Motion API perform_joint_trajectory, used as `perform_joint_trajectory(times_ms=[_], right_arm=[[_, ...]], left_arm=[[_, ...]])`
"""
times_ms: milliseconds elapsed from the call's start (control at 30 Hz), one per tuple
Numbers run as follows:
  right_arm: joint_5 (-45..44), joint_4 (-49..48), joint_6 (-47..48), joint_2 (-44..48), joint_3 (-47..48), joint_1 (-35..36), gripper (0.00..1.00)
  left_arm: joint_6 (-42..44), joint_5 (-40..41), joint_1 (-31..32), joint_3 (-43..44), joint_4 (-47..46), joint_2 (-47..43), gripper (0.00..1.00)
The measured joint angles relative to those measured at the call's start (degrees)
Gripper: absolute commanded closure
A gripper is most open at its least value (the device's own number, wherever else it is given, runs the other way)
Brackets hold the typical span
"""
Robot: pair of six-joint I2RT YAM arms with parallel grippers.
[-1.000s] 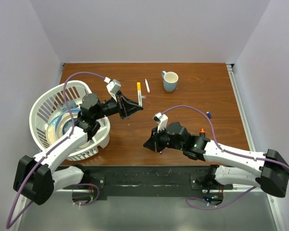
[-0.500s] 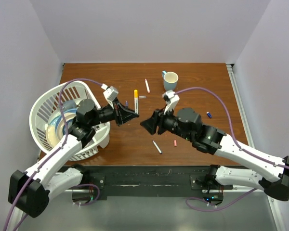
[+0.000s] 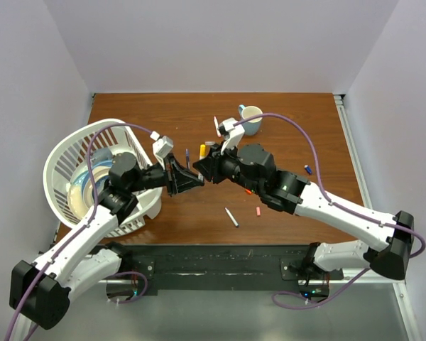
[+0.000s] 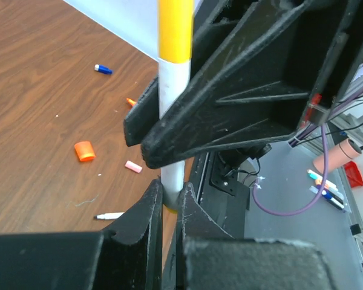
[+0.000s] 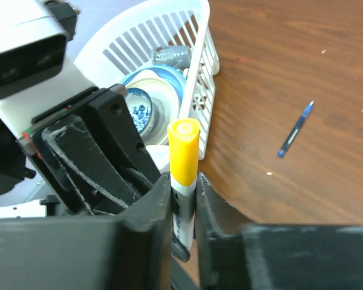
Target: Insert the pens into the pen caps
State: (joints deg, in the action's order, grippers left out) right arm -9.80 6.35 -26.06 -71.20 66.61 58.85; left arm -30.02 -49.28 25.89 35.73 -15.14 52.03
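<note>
A white pen with a yellow cap [image 3: 202, 150] is held in the air over the table's middle by both grippers. My left gripper [image 3: 197, 180] is shut on its lower end [image 4: 171, 192]. My right gripper [image 3: 200, 168] comes from the other side and is shut on the white barrel just under the cap [image 5: 183, 181]. Loose on the table lie a thin white pen [image 3: 231, 217], a pink cap [image 3: 258, 212], a blue cap [image 3: 309, 169], an orange cap [image 4: 84, 150] and a dark blue pen [image 3: 187, 154].
A white basket [image 3: 65, 153] holding dishes stands at the left, close behind my left arm. A pale mug [image 3: 251, 118] stands at the back, with another white pen [image 3: 217, 128] beside it. The right arm stretches across the table's middle.
My right arm swung from the near table up and left to my left gripper, leaving a white pen and pink cap behind, and closed on the yellow-capped pen. My left gripper drew back slightly.
</note>
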Motion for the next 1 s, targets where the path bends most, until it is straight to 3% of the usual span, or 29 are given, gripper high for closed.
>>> perform_joint_trajectory(times_ms=[67, 100, 133, 167, 233, 300, 467, 633, 867, 1000], right_arm=[[-0.3, -1.4, -0.2, 0.4, -1.0, 0.3, 1.00], [-0.4, -1.8, -0.5, 0.9, -1.5, 0.3, 1.00], [-0.6, -2.1, -0.5, 1.0, -1.6, 0.4, 1.00], [-0.8, -2.1, -0.4, 1.1, -1.6, 0.4, 1.00], [-1.6, -1.8, 0.2, 0.9, -1.6, 0.3, 1.00], [-2.0, -0.5, 0.9, -0.1, -1.2, -1.7, 1.00], [1.6, 2.7, 1.3, -4.8, -1.0, -15.6, 1.00], [1.4, 11.5, 3.7, -12.3, 0.1, -27.4, 0.98], [-2.1, 22.3, 8.2, -27.6, 5.2, -35.4, 0.92], [-2.8, 25.0, 9.3, -34.2, 7.6, -38.4, 0.84]], left_arm=[[-0.4, -0.2, 0.0, 0.0, 0.2, -0.1, 0.98], [-0.5, -0.1, 0.0, 0.0, 0.2, -0.3, 0.88], [-0.4, 0.0, 0.0, 0.0, 0.2, -0.3, 0.59], [-0.4, 0.2, 0.0, 0.0, 0.1, -0.4, 0.49], [0.2, 0.6, 0.1, 0.0, 0.5, -0.8, 0.12], [1.0, 2.0, 0.1, 0.0, 2.1, -1.9, 0.01], [5.6, 7.5, 0.1, 1.0, 10.1, -4.0, 0.00], [8.4, 18.0, 0.1, 5.3, 19.8, -4.3, 0.00], [10.4, 28.6, 0.1, 5.3, 25.3, -7.3, 0.00], [10.8, 31.8, 0.1, 5.3, 26.5, -8.4, 0.00]])
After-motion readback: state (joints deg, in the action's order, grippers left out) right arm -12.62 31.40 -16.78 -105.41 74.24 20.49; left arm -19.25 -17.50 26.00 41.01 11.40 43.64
